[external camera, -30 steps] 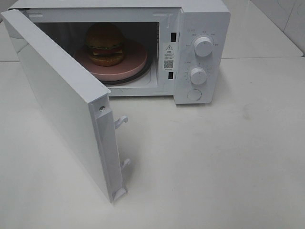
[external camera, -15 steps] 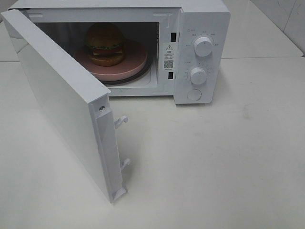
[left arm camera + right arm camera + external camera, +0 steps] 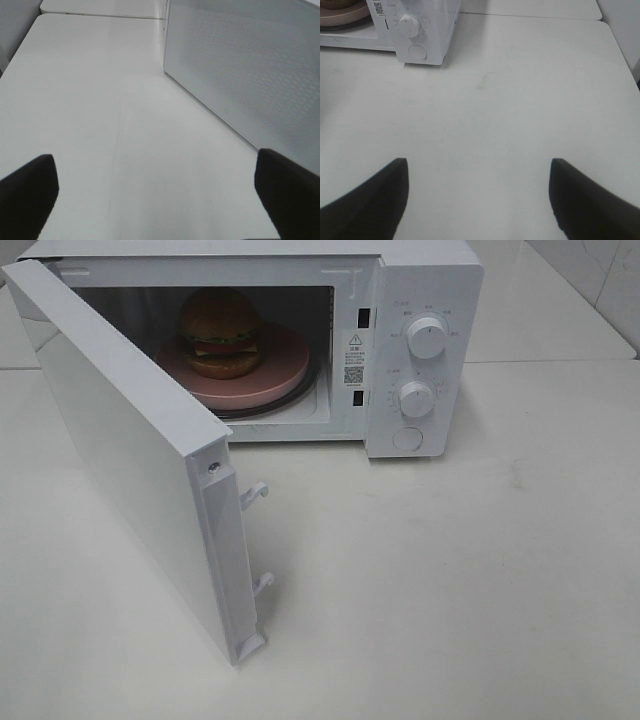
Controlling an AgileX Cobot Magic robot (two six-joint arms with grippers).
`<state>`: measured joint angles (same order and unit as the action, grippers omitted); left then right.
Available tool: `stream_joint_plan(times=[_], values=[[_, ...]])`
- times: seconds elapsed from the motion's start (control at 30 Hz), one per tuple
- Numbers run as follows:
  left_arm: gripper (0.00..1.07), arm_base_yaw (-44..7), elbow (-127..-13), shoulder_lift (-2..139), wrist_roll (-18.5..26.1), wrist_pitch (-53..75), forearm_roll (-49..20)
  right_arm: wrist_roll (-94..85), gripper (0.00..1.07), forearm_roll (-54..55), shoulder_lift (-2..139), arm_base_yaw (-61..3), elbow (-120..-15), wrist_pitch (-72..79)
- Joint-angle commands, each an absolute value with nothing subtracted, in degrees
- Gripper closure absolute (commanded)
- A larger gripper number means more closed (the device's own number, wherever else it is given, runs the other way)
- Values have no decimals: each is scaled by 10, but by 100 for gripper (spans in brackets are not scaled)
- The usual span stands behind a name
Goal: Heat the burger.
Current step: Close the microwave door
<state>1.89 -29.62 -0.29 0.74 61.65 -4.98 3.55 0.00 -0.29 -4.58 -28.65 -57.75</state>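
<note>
Since the burger (image 3: 220,332) already sits on the pink plate (image 3: 285,380) inside the microwave (image 3: 430,270), towards the left of the cavity, loading looks done and the step in hand is closing up. The door (image 3: 130,455) stands swung wide to the left and towards the near side of the table (image 3: 470,580), with its latch hooks (image 3: 255,492) pointing right. Neither arm shows in the high view. The left fingers (image 3: 30,195) are spread wide and hold nothing. They hang over bare table just left of the door's outer face. The right fingers (image 3: 365,200) are also spread wide and empty, over the table well to the near side of the control panel.

As I judge it, the next move is a push on the door's outer face by the left arm, sweeping it right and away until the hooks catch in the slots (image 3: 362,317) beside the cavity. That calls for contact close to the free edge rather than the hinge, and a steady arc so the microwave does not slide. The right arm would then have to turn a knob, either the upper knob (image 3: 427,338) or the lower knob (image 3: 415,398). I cannot read which one is the timer.
</note>
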Motion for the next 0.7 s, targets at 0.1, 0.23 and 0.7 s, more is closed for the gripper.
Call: stream_joint_plan(times=[0.1, 0.23, 0.7], values=[[4, 15, -296, -2, 7, 614, -51, 35, 32, 0, -18, -44, -285, -569], [4, 15, -296, -2, 7, 614, -51, 35, 32, 0, -18, -44, -285, -569], [4, 15, -296, -2, 7, 614, -51, 35, 32, 0, -18, -44, -285, -569]])
